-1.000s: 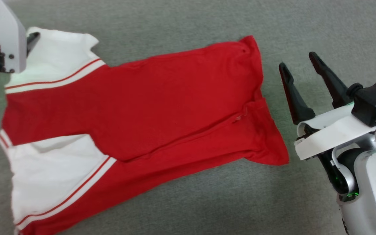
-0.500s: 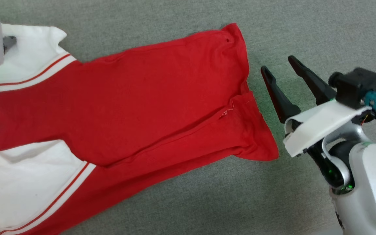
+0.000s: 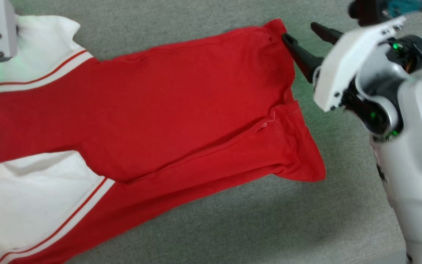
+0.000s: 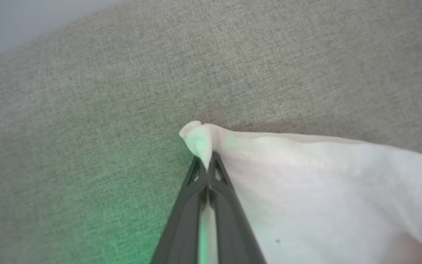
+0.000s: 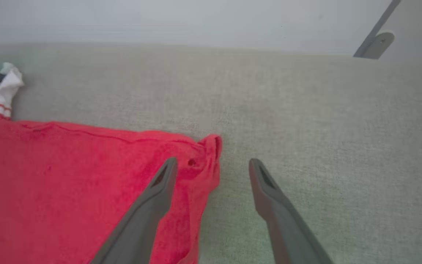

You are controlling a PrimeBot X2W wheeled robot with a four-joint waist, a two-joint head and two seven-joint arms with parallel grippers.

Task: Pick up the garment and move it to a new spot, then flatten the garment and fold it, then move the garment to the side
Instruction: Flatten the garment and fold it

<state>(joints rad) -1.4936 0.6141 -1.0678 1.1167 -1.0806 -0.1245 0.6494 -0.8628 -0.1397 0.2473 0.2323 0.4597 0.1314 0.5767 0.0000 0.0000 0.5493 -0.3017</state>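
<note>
left gripper [image 4: 208,167]: 2 fingers pressed together, the corner of a white sleeve [image 4: 306,183] pinched between the tips. right gripper [image 5: 213,162]: fingers spread wide, nothing held. 1 finger sits over the red hem corner [image 5: 213,143], the other over bare grey upholstery [image 5: 306,110]; contact with the cloth cannot be told. the red jersey shirt [image 3: 181,95] lies spread on the upholstery, long axis running across from the left gripper's end to the right's. judgement: the hem corner lies between the right fingers, so the right arm is nearer for that grasp.
</note>
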